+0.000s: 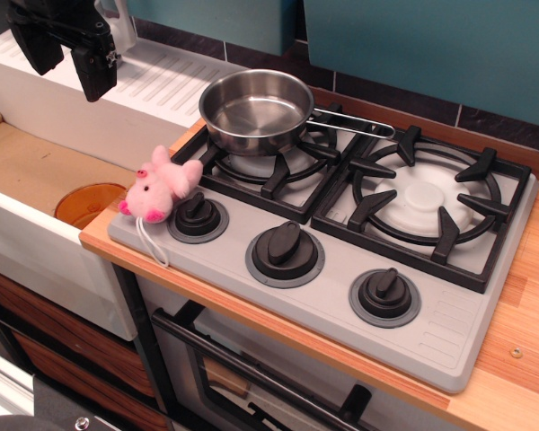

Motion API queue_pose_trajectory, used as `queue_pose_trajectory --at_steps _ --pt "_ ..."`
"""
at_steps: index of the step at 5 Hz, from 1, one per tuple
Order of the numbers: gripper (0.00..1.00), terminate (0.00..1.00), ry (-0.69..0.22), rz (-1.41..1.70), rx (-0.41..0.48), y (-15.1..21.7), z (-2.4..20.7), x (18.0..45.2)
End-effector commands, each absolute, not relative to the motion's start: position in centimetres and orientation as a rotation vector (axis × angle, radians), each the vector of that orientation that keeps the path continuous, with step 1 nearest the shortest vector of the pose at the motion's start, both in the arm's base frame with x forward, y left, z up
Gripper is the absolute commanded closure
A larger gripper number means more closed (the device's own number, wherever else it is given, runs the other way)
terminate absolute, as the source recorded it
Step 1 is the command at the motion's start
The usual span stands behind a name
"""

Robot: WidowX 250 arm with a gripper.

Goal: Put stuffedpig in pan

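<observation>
The stuffedpig (160, 189) is a light-pink plush with a darker snout, lying on the grey stove top at the front left corner, beside the left knob (198, 217). Its white string (152, 242) trails toward the counter edge. The pan (256, 109) is a shiny steel saucepan, empty, sitting on the back left burner grate with its thin handle (352, 123) pointing right. My gripper (68, 56) is black, high at the top left above the sink area, well left of pig and pan. Its fingers stand apart with nothing between them.
The right burner grate (424, 199) is bare. Two more knobs (285, 252) (384, 295) line the stove front. A white sink (36, 171) with an orange disc (88, 203) lies to the left, a ribbed white drainboard (171, 83) behind it. A wooden counter edge (521, 350) runs right.
</observation>
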State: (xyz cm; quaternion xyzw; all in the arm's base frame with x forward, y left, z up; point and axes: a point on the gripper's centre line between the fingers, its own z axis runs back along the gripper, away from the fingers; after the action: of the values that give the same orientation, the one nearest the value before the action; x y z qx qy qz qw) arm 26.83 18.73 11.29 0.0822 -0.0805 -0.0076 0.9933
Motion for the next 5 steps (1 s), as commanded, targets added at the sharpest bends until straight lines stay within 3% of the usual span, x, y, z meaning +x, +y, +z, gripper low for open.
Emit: queue_pose_trajectory --at_steps 1,5 --pt "0.00 0.00 -0.161 -0.015 0.165 18.7 11.3 26.8" --pt "0.00 0.00 -0.228 0.071 0.212 12.8 10.3 24.3"
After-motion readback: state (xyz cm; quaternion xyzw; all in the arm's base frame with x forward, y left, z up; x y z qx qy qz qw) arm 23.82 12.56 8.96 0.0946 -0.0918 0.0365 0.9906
